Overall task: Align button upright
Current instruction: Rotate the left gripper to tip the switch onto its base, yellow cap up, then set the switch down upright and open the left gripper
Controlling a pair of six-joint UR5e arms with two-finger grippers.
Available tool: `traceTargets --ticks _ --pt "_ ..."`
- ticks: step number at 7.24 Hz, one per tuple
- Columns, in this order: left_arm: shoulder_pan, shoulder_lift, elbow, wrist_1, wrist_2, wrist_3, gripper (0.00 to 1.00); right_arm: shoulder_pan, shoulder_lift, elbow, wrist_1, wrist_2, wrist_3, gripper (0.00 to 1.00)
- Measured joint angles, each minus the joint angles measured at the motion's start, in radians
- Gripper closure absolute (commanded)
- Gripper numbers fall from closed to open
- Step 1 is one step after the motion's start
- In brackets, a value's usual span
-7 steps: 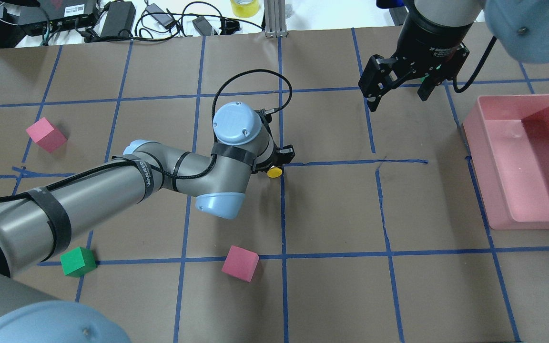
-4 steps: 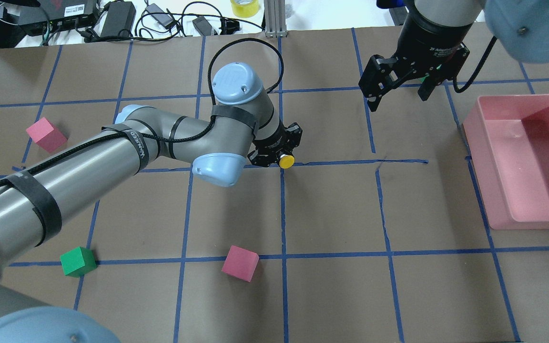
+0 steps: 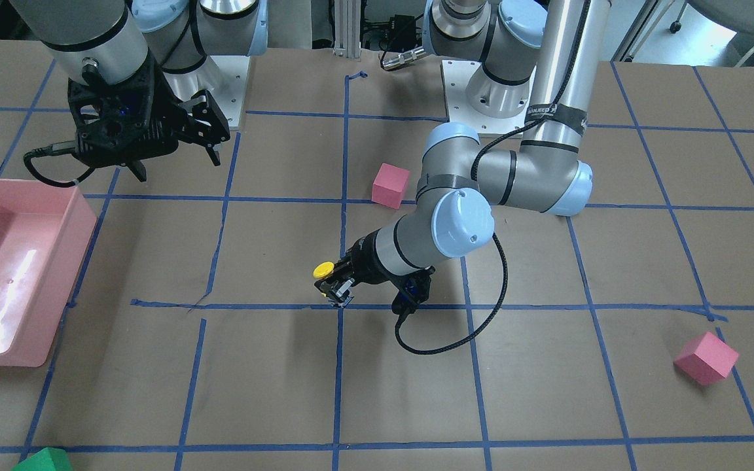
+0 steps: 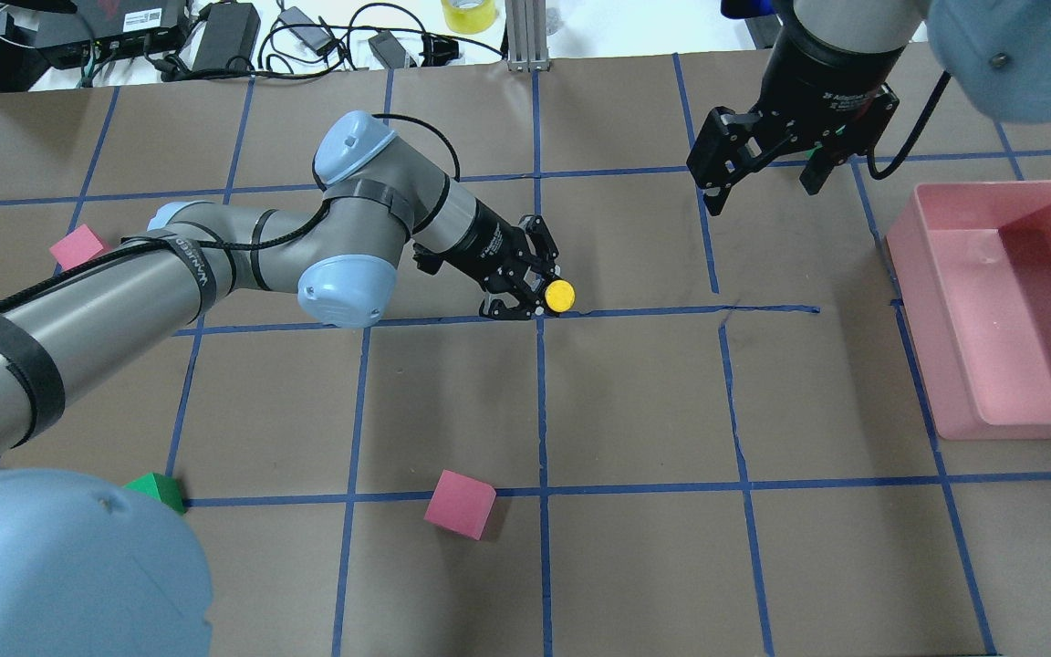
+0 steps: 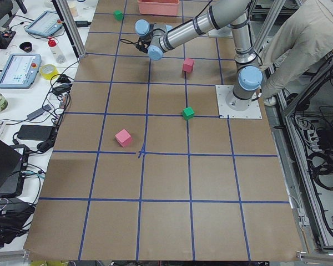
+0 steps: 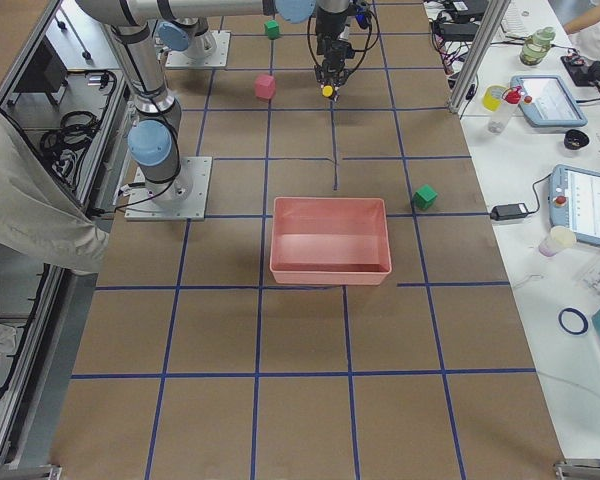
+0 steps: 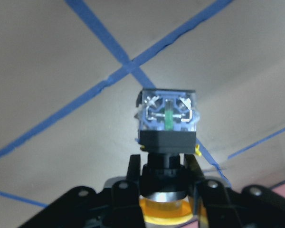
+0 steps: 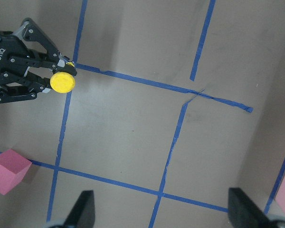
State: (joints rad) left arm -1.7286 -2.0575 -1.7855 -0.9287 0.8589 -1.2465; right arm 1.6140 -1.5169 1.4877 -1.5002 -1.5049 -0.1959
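Note:
My left gripper point(image 4: 536, 294) is shut on the button point(image 4: 559, 294), gripping its black body just under the yellow cap. The gripper leans in low from the left, over a crossing of blue tape lines. The cap faces up in the overhead view. In the front view the cap point(image 3: 323, 269) is on top and the whitish base points down toward the table. The left wrist view shows the base block point(image 7: 167, 118) beyond the fingers point(image 7: 133, 171). I cannot tell whether the base touches the table. My right gripper point(image 4: 763, 187) is open and empty, hovering at the far right.
A pink bin point(image 4: 945, 383) stands at the right edge. A pink cube point(image 4: 460, 504) lies in front of the centre. Another pink cube point(image 4: 77, 246) lies at the left, behind my left arm. A green cube point(image 4: 156, 488) lies at the front left.
My left wrist has swung from pointing straight down to leaning in from the left. The button moved a little right and away, and its yellow cap now faces up. The right arm has not moved.

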Motion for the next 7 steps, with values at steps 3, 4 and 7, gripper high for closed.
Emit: traceTargets --ticks 3,4,7 --pt "0.068 -0.046 -0.037 -0.003 -0.205 -0.041 1.00 0.000 0.001 0.002 0.000 0.000 -0.006 0.00" --pt "0.077 -0.064 -0.044 -0.003 -0.251 -0.045 0.98 0.000 0.001 0.002 0.000 0.000 -0.007 0.00" --pt "0.090 -0.100 -0.052 -0.003 -0.283 -0.041 0.95 0.001 0.000 0.002 0.000 0.001 -0.008 0.00"
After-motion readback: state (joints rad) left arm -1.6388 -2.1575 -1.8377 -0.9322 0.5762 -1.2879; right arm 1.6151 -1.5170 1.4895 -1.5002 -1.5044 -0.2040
